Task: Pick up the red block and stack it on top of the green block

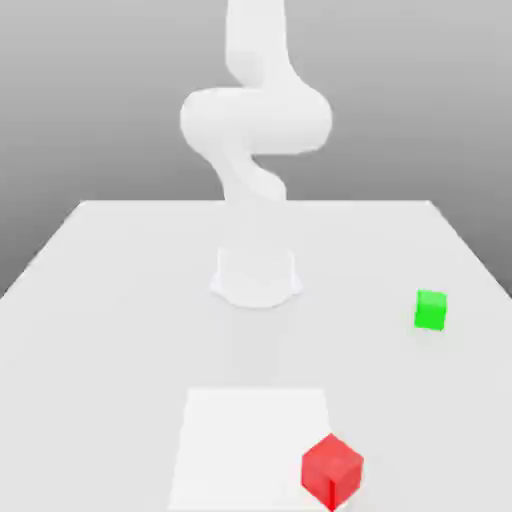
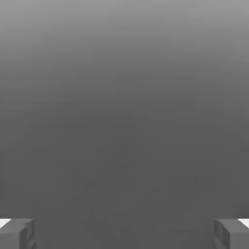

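Exterior view puts the red block [image 1: 332, 469] well away from the green block [image 1: 431, 309], toward the camera; gripper [image 2: 124, 233] fingers stand apart, empty.

Arm [image 1: 255, 120]: its upper part runs off the exterior view's top edge — nothing past that bend can be seen.
Fingers [image 2: 17, 233]: cut by the hand view's lower edge and corners; just two grey tips show, wide apart, with bare grey between them.
Surface [image 1: 110, 300]: cropped at the exterior view's left, right and lower edges.
Red block [image 1: 332, 470]: sits right at the lower edge — its base corner is barely inside.
Pale square patch [image 1: 250, 440]: cut off below.
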{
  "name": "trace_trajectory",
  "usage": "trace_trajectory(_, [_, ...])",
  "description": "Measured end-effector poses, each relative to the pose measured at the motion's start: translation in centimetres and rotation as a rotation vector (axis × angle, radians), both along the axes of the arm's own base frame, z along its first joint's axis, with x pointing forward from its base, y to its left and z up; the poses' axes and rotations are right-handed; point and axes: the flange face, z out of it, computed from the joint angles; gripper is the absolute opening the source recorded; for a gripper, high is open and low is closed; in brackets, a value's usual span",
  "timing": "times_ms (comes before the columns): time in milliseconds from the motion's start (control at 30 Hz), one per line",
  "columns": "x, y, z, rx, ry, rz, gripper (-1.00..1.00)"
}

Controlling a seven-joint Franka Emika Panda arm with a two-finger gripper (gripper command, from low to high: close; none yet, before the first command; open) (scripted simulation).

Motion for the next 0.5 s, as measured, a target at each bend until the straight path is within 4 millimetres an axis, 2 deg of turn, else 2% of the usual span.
trace_trajectory(100, [3.8, 0.9, -5.1, -0.024, 0.089, 0.081, 0.00])
trace_trajectory(233, [7.5, 2.3, -12.1, -0.059, 0.200, 0.183, 0.00])
trace_trajectory(367, [10.0, 4.0, -19.5, -0.098, 0.309, 0.284, 0.00])
trace_trajectory(500, [11.2, 5.6, -27.2, -0.142, 0.416, 0.385, 0.00])
